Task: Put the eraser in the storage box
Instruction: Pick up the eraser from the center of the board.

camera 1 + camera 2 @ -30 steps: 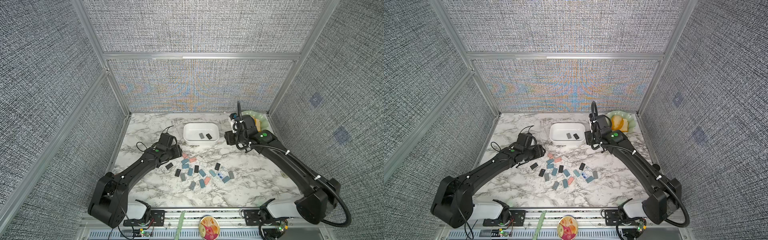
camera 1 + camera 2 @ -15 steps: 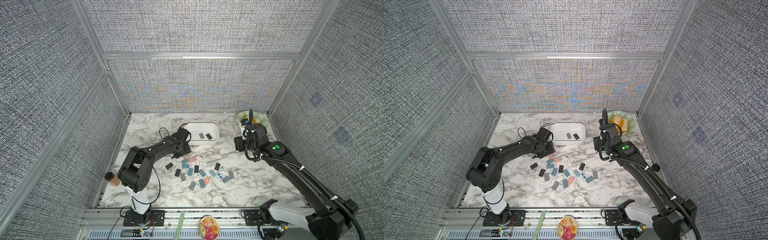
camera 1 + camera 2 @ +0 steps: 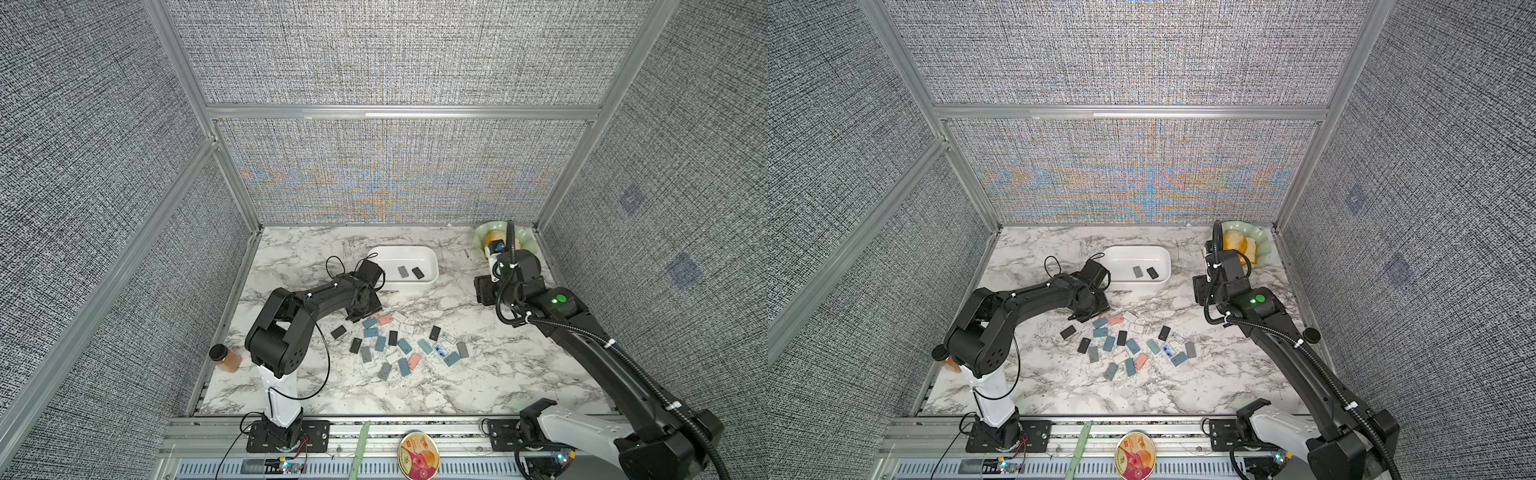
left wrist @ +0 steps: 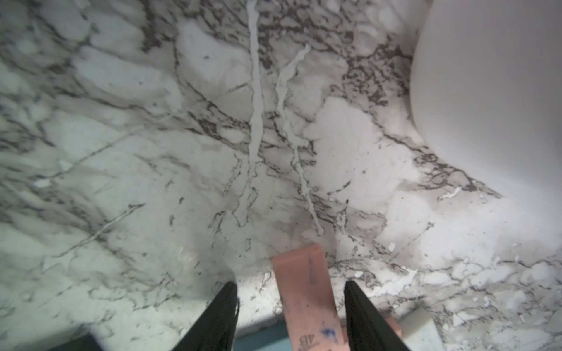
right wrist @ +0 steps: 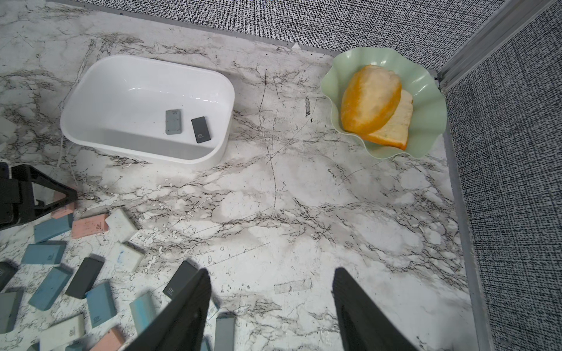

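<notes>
Your left gripper [image 4: 289,283] straddles the pink eraser [image 4: 307,297], jaws apart; its length runs along the fingers [image 4: 219,319]; right gripper [image 5: 270,273] gapes empty; marbled table [image 3: 498,374] lower frame, grey woven walls [image 3: 374,62] above.

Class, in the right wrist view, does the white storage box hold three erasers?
No, the storage box holds only two erasers, a grey eraser and a black eraser.

Two dark erasers [image 3: 1137,272] lying inside the storage box [image 3: 1133,286], left gripper [image 3: 1088,316] hanging near it, over the scattered erasers [image 3: 1109,343]
</notes>
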Controlling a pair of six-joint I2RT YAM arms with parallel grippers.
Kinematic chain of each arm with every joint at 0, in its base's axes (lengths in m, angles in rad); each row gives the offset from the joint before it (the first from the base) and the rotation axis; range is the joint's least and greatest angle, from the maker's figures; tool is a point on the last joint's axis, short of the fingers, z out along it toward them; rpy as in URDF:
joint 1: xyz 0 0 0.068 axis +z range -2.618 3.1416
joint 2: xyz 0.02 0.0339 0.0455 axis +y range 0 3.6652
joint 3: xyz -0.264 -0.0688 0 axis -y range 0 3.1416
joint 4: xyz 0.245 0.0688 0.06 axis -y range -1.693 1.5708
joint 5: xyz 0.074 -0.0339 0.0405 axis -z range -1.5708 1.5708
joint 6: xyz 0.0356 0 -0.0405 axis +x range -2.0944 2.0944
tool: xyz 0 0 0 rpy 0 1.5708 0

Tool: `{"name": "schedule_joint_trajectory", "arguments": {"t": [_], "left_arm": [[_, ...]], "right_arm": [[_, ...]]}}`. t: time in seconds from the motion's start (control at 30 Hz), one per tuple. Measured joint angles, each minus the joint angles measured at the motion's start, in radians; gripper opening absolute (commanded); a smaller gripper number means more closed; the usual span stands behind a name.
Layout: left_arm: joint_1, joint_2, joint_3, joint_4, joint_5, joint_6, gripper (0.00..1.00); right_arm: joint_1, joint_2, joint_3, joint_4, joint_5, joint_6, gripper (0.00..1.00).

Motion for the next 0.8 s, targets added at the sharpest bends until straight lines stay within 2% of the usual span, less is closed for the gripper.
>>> {"name": "schedule_joint_trajectory", "arguments": {"t": [0.27,0.43,0.8], "left_arm": [[0.0,0.033,0.038,0.003,0.0,0.006,0.5],[0.0,0.035,0.03,0.008,0.0,0.021,0.43],[-0.005,0.068,0.045,0.0,0.0,0.062,0.38]], "right_arm": [[-0.005,0.001,-0.006,0.0,-0.008,0.001,0.67],[-0.007,-0.002,-0.006,0.0,-0.008,0.001,0.67],[-0.008,-0.016,-0.025,-0.001,-0.008,0.005,0.67]]}}
